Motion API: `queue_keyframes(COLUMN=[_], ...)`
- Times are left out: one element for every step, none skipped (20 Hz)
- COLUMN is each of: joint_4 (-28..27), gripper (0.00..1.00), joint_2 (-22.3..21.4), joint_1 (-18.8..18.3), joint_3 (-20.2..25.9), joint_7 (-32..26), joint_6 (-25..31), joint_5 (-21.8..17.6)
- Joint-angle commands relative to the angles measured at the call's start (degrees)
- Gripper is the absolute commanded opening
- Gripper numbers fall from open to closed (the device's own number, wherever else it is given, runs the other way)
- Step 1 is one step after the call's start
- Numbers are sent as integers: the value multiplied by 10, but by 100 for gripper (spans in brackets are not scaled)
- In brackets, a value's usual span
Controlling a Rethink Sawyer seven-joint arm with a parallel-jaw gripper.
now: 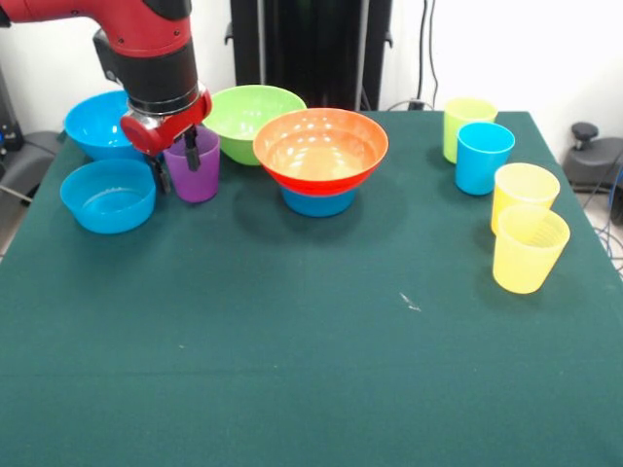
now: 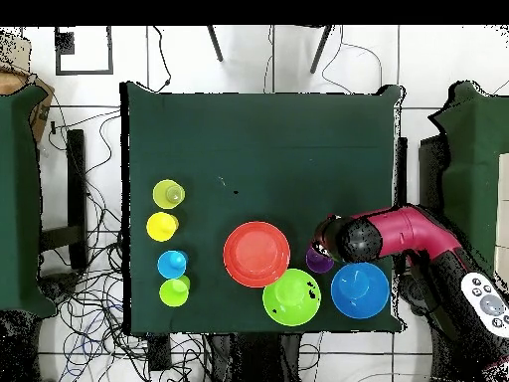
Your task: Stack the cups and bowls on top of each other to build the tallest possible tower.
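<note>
The gripper (image 1: 175, 161) is reaching down onto the purple cup (image 1: 194, 172), both fingers outside the rim, open in front of its wall. The cup is standing on the table (image 1: 311, 370) between blue bowls (image 1: 107, 195) and the green bowl (image 1: 253, 119). Overhead, the arm (image 2: 398, 234) is hiding most of the cup.

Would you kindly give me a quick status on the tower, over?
End effector at purple cup, both fingers outside the rim, gripper open. Orange bowl on small blue bowl, nothing on top. Green bowl close beside the cup.
</note>
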Motion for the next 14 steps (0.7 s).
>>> queue_keyframes(joint_4=[-25,-25,-26,-25,-23,-17,-9,-1,5,11,15,19,22,24], gripper=[100,100,100,100,100,100,100,100,100,100,100,100,100,100], joint_2=[6,7,11,11,8,0,-10,-22,-31,-38,-41,-44,-46,-48], joint_1=[28,26,28,28,27,25,23,20,19,17,17,16,16,16], joint_3=[-32,-31,-32,-33,-33,-30,-25,-21,-18,-17,-16,-15,-15,-14], joint_7=[-143,-141,-136,-135,-136,-137,-136,-136,-135,-133,-130,-128,-126,-124], joint_6=[18,16,12,12,13,15,18,23,23,23,20,19,18,18], joint_5=[-34,-33,-35,-35,-35,-31,-24,-16,-13,-10,-10,-8,-7,-5])
